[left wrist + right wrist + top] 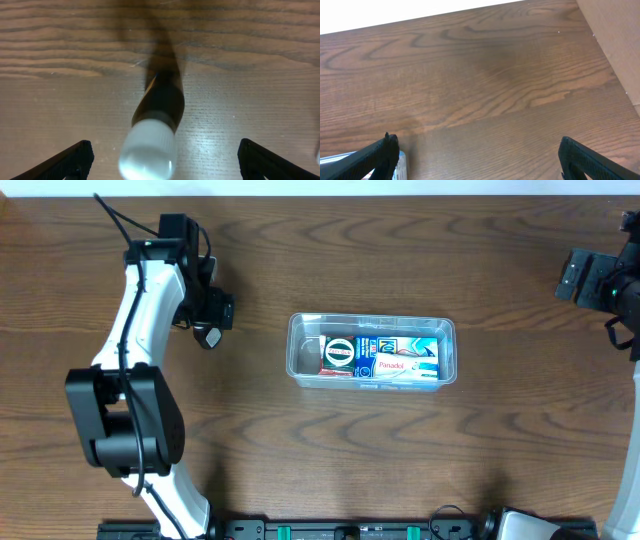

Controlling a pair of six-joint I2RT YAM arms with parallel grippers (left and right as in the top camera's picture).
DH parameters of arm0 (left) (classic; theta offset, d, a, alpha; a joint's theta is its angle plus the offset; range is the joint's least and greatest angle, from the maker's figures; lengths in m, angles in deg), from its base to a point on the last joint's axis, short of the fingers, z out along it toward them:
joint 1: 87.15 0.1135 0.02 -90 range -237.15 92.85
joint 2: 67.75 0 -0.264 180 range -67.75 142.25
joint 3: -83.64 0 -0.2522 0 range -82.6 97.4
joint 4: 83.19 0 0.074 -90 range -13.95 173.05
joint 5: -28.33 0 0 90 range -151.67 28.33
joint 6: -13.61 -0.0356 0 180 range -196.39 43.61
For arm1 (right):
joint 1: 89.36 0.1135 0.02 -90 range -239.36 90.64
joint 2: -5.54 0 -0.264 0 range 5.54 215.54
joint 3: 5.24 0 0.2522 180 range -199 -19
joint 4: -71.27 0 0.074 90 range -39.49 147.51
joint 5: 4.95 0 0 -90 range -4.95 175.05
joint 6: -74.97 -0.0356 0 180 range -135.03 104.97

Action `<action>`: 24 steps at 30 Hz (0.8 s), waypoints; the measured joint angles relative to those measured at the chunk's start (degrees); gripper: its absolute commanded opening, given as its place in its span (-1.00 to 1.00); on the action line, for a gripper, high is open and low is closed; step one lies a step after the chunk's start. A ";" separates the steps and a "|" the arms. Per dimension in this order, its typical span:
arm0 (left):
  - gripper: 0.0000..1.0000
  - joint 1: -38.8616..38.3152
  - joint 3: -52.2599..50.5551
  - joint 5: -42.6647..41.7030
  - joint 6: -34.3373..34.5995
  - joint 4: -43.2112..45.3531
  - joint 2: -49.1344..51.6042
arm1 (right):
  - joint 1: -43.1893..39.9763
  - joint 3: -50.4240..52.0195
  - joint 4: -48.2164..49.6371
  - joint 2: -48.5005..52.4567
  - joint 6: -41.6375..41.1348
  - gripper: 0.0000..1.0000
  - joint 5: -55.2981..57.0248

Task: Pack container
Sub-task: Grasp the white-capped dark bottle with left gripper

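A dark, wood-grained surface is filling every view, with a pale strip showing beyond its far edge. The container is sitting at the middle, holding a few printed boxes. The left hand is hovering well to its left, opened wide on either side of a white-capped dark bottle without touching it. The right hand is hanging wide open, far to the container's right.

You get the bottle only as a blur from the left wrist, its white cap cropped at the bottom. From the right wrist, just a corner of the container shows at the bottom edge.
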 measured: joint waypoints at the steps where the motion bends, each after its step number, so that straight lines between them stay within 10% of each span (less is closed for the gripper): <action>1: 0.84 -0.02 0.00 -0.04 -0.15 0.11 0.37 | 0.00 0.00 0.02 0.00 0.00 0.98 0.02; 24: -0.55 -0.02 0.02 -1.01 0.35 0.44 2.16 | 0.00 0.00 0.00 0.00 0.00 0.99 0.02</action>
